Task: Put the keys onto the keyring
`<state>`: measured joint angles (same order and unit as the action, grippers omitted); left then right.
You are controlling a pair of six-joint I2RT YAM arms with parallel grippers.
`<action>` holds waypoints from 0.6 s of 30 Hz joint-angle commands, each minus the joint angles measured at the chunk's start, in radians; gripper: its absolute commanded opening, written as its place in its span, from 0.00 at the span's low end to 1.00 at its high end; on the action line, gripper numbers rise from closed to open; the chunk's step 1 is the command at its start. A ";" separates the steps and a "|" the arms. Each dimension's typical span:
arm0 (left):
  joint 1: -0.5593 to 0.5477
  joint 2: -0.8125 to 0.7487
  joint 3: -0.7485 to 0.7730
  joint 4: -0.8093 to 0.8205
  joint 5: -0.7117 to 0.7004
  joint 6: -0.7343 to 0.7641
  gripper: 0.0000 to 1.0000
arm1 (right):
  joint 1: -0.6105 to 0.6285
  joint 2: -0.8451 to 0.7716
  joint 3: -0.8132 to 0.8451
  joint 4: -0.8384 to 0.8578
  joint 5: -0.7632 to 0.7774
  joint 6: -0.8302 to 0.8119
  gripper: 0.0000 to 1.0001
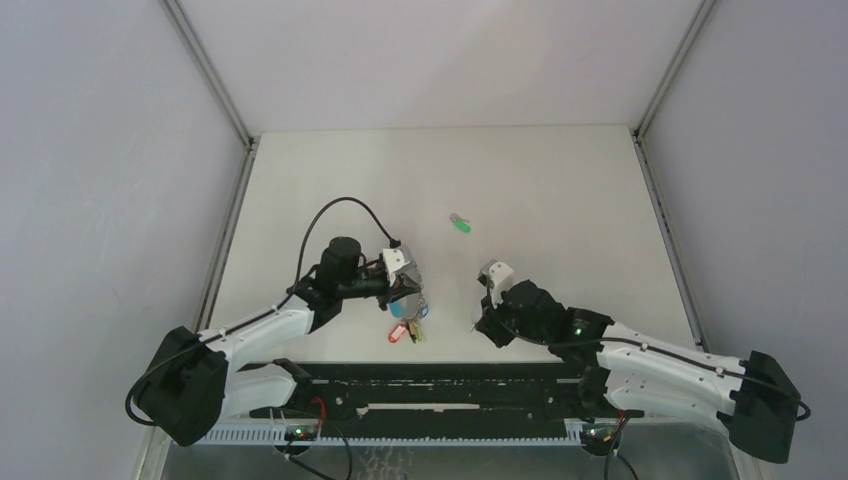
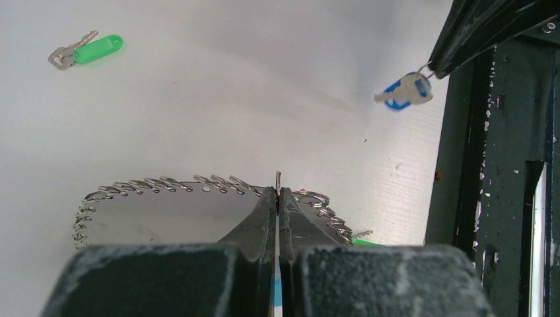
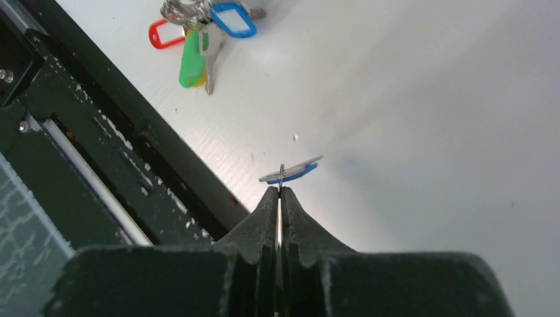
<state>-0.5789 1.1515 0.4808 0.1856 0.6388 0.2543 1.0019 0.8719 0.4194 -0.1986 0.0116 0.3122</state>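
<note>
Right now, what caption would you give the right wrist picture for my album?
Right hand pinches the blue key by its small loop over the white table, tagged keyring beyond.

Wide passage over the surface (image 1: 560, 180) beyond the green key (image 1: 460, 226); hemmed by walls (image 1: 100, 150) on three sides, by black rail (image 1: 430, 375) along near edge.

We get bright, even, diffuse light in all three views, and the white table (image 1: 540, 170) comes near to washing out without any hard glare. Shadows are faint and soft-edged. In the right wrist view a pale grey band fans from the blue key (image 3: 290, 173) toward 2 o'clock. The keyring (image 2: 165, 185) and that key read sharp, while the right gripper's fingers blur into grainy dark masses at 6 o'clock.
</note>
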 commanded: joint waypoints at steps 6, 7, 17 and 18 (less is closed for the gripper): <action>0.007 -0.018 0.028 0.055 0.029 -0.009 0.00 | -0.118 0.106 0.203 -0.467 -0.076 0.139 0.00; 0.007 -0.021 0.027 0.053 0.028 -0.009 0.00 | -0.133 0.129 0.216 -0.475 -0.090 0.128 0.00; 0.007 -0.016 0.028 0.052 0.028 -0.007 0.00 | -0.266 0.354 0.336 -0.428 -0.111 -0.014 0.00; 0.007 -0.017 0.028 0.053 0.028 -0.006 0.00 | -0.277 0.378 0.343 -0.414 -0.110 -0.031 0.00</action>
<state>-0.5789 1.1515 0.4808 0.1852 0.6392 0.2543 0.7597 1.1793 0.6956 -0.6571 -0.0906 0.3641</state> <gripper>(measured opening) 0.009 0.003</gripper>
